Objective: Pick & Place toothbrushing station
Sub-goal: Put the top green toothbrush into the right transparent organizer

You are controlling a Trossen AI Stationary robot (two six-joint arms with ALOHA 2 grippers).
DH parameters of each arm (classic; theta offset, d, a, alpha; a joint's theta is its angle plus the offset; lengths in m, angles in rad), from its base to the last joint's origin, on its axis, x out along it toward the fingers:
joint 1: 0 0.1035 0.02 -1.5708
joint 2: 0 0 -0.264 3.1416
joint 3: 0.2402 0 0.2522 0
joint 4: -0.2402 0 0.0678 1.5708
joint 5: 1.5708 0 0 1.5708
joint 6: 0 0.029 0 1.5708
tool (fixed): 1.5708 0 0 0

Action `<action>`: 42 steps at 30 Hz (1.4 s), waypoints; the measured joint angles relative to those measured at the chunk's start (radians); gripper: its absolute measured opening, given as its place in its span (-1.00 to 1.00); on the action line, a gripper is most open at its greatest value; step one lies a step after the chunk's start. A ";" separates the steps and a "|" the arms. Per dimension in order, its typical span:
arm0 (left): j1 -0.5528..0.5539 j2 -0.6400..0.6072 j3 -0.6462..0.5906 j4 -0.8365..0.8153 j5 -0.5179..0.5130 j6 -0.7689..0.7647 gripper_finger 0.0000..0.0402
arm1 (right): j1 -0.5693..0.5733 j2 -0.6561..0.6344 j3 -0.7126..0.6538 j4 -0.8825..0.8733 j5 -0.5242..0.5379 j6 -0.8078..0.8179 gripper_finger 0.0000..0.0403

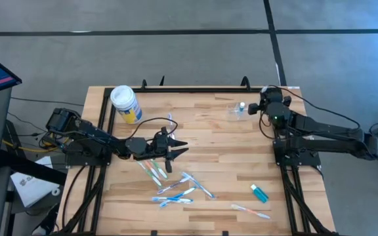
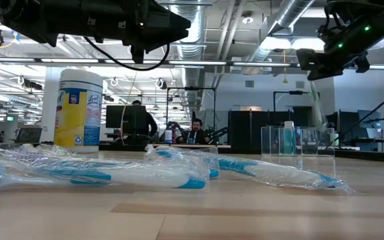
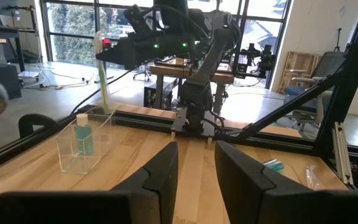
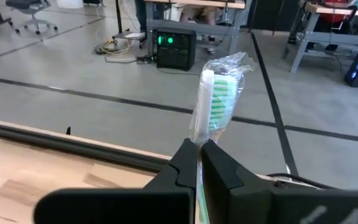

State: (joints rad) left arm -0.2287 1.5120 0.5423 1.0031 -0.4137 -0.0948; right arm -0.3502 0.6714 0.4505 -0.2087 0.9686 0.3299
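Observation:
The toothbrushing station, a clear plastic cup [image 3: 86,144] with a small teal bottle inside, stands on the wood at the far right [image 1: 237,110]. My right gripper [image 4: 199,146] hovers beside and above it, shut on a wrapped green-and-white toothbrush [image 4: 215,99]. In the left wrist view this toothbrush [image 3: 102,74] stands upright just behind the cup; whether its lower end is inside the cup, I cannot tell. My left gripper [image 3: 196,167] stays open and level over the table's middle [image 1: 174,147], holding nothing. My right gripper pinches the wrapped toothbrush's neck just below the bristle head [image 4: 199,138] between its two fingers. The fingers come roughly level and lie across the brush. The brush stands upright, head up [image 3: 98,40], and its handle [image 3: 106,102] hangs below, clear of the table.
Several wrapped toothbrushes [image 1: 172,180] lie scattered on the wood near the middle, and one more [image 1: 251,211] lies near the front right. A teal bottle [image 1: 259,193] lies on the right. A white-lidded yellow canister [image 1: 125,103] stands at the far left. A black rail [image 1: 195,89] runs along the far edge.

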 joint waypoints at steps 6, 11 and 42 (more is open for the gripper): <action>0.000 0.000 0.000 0.000 0.000 0.000 -0.50 | -0.009 0.050 0.001 0.055 -0.004 -0.015 -1.00; 0.000 0.000 0.000 0.000 0.000 0.000 -0.50 | -0.032 0.092 0.001 0.071 -0.033 -0.011 -1.00; 0.000 0.000 0.000 0.000 0.000 0.000 -0.50 | -0.208 0.087 -0.178 0.284 -0.244 0.090 -0.98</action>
State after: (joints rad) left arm -0.2288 1.5117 0.5426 1.0029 -0.4137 -0.0948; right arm -0.5583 0.7582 0.2726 0.0753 0.7249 0.4198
